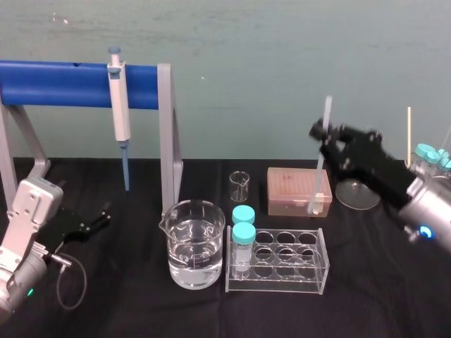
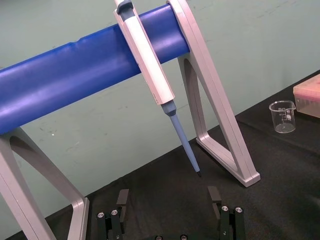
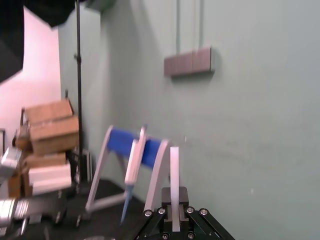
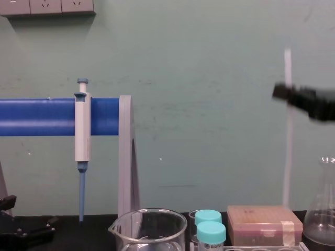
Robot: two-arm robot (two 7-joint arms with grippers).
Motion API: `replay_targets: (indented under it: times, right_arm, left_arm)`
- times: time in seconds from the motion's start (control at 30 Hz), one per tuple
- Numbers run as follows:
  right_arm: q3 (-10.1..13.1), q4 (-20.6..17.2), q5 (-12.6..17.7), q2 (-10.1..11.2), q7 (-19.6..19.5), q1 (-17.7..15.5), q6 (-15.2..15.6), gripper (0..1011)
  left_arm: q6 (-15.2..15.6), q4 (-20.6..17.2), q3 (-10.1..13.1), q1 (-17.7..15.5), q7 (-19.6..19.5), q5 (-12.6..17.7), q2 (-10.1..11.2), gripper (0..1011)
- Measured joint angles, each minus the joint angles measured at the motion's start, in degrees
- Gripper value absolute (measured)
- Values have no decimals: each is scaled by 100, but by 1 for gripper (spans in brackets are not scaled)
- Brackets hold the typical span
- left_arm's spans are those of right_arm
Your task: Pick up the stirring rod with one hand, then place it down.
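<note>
Right gripper [image 1: 324, 134]: we are clamping it on the stirring rod [image 1: 318, 172], carrying the rod upright with its lower end over the pink tip box [image 1: 289, 186].
Pick-up: we are judging it done.
Remaining: we are expecting set-down and release.
Left gripper [image 2: 169, 202]: resting low at the table [image 1: 141, 310], jaws apart.

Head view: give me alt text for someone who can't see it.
The right gripper holds the stirring rod nearly upright, its lower end by the pink tip box. The left gripper sits open, low at the left, near a pipette stand. A water beaker and vial rack stand centre.
</note>
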Motion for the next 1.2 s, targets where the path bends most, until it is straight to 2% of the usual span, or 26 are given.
replay_targets:
  times: [0.17,0.2,0.4,1.2]
  right_arm:
    - [48,86,132,-132,24,308,18,72]
    - [43,165,138,-187,36,458,10,72]
    - [-25,289,106,-250,73,676,-4,72]
    - [-74,338,19,-227,65,764,-16,72]
  left_arm:
    - [0,0,0,0,0,0,0,1000]
    - [0,0,0,0,0,0,0,1000]
    - [0,0,0,0,0,0,0,1000]
    - [0,0,0,0,0,0,0,1000]
